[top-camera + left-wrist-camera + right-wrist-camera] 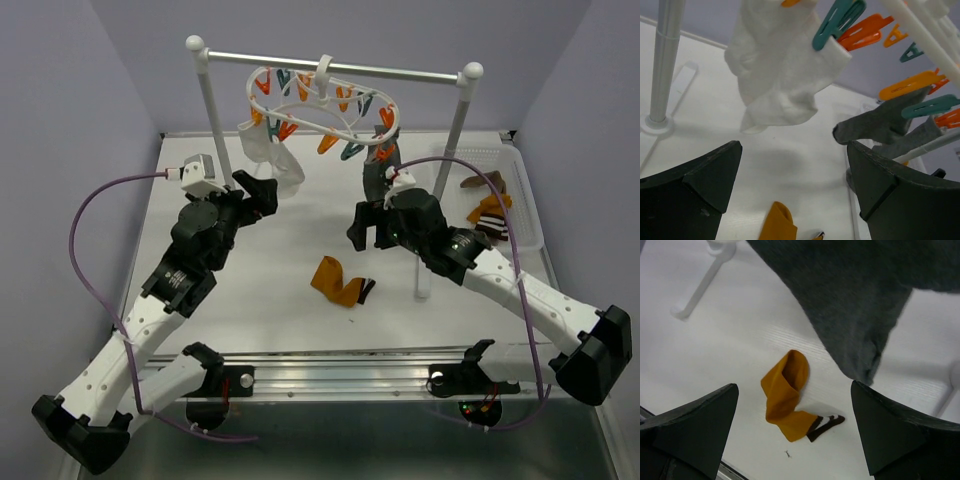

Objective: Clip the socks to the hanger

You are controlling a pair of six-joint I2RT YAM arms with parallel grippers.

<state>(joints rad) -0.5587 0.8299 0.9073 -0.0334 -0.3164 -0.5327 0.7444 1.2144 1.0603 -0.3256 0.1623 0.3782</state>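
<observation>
The white oval hanger (325, 105) hangs by its hook from the rail, with orange and teal clips around it. A white sock (272, 150) (782, 75) is clipped at its left. A grey sock (378, 172) (880, 125) (855, 300) hangs clipped at its right. A mustard-orange sock with a brown-striped toe (338, 281) (790, 397) (776, 222) lies on the table. My left gripper (262, 190) (795, 190) is open and empty below the white sock. My right gripper (365, 225) (795, 430) is open and empty, above the mustard sock, under the grey sock.
The metal rail stand (335, 66) with white ball-topped posts (213, 110) spans the back; one post foot (660, 120) shows close in the left wrist view. A white perforated basket (524, 190) at the right holds more brown-striped and orange socks (488, 212).
</observation>
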